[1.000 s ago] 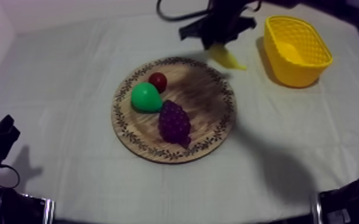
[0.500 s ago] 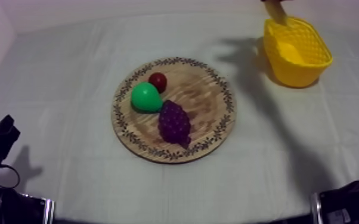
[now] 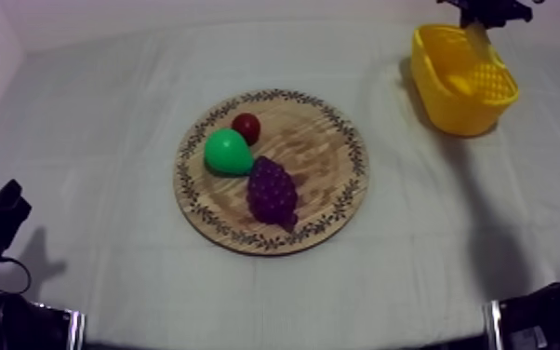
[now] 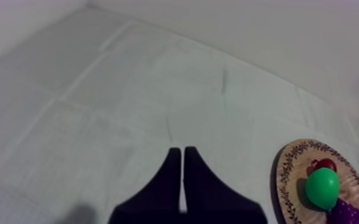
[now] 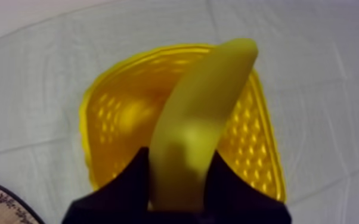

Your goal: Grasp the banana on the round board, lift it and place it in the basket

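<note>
There, the banana [image 5: 200,119] was held clamped in the right gripper [image 5: 178,158], above the basket [image 5: 92,125] at the far right corner of the table [image 3: 98,121]. The left gripper [image 4: 182,156] was seen at the near left corner, jaws together.

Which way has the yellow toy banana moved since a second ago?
Yes: the banana went from left of the yellow perforated basket to over it, in the right gripper.
</note>
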Controlling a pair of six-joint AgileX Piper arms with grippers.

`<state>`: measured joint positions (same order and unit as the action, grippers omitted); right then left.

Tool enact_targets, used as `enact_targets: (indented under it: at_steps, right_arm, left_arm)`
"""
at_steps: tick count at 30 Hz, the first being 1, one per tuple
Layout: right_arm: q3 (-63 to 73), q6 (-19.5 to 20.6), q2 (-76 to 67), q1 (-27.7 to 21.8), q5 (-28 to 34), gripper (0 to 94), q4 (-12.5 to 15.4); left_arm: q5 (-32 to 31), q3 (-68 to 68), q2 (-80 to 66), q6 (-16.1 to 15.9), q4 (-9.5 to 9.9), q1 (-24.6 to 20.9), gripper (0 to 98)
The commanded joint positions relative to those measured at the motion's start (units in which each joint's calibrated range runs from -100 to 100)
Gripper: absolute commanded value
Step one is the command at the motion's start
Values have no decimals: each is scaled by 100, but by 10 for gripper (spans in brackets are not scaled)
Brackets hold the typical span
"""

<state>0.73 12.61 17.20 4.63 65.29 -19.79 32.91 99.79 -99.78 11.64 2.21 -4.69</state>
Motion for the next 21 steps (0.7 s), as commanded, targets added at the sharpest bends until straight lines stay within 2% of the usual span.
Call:
enact_targets:
  at_steps: [1, 8, 12, 15, 21]
  right_arm:
    - [-35, -157, 55, -91, -111, 81, 64]
    - [-141, -722, 276, -265, -564, 100, 328]
    - [-289, -972, 367, -275, -772, 286, 405]
    - [-429, -932, 421, -239, -879, 410, 339]
    - [-531, -872, 405, -254, -1023, 513, 307]
  left_arm:
    - [0, -1, -5, -1, -3, 2, 1]
    - [0, -1, -5, 1, -3, 2, 1]
    - [0, -1, -5, 1, -3, 2, 1]
    - [0, -1, -5, -1, -3, 2, 1]
    - [0, -1, -5, 1, -3, 2, 1]
